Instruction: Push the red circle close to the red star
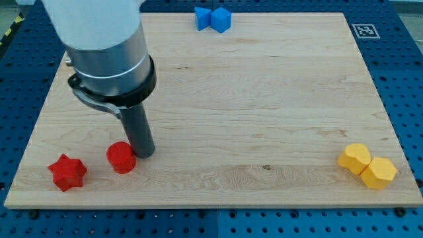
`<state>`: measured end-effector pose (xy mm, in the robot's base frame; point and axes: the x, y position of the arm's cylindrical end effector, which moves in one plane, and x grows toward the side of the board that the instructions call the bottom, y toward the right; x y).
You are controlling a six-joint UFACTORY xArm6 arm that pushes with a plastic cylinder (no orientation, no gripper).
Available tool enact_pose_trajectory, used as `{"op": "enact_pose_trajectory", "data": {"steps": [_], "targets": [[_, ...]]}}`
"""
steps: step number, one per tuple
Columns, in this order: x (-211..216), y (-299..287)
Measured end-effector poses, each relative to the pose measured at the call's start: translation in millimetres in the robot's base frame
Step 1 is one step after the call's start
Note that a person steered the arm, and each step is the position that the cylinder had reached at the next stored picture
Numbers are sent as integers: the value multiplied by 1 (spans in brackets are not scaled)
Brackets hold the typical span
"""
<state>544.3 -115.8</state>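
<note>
Red circle [121,157] touching my tip [145,155]

My tip [145,154] stands on the counter [264,106] touching the right side of the red circle [121,157], so that side of the circle is blocked. Between the red circle and the red star [67,172], lower left of it, a narrow strip of bare wood lies open, with nothing in it. The wide middle of the counter is free from my tip across to the view's right. There two yellow blocks [367,166] sit touching near the bottom right corner. Two blue blocks [213,19] sit together at the view's top edge, well apart from everything else.
</note>
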Motion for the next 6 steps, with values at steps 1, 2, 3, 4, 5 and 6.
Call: {"op": "enact_pose_trajectory", "data": {"steps": [1, 2, 3, 4, 5, 6], "targets": [[0, -14], [0, -24], [0, -36], [0, -38], [0, -38], [-40, -33]]}}
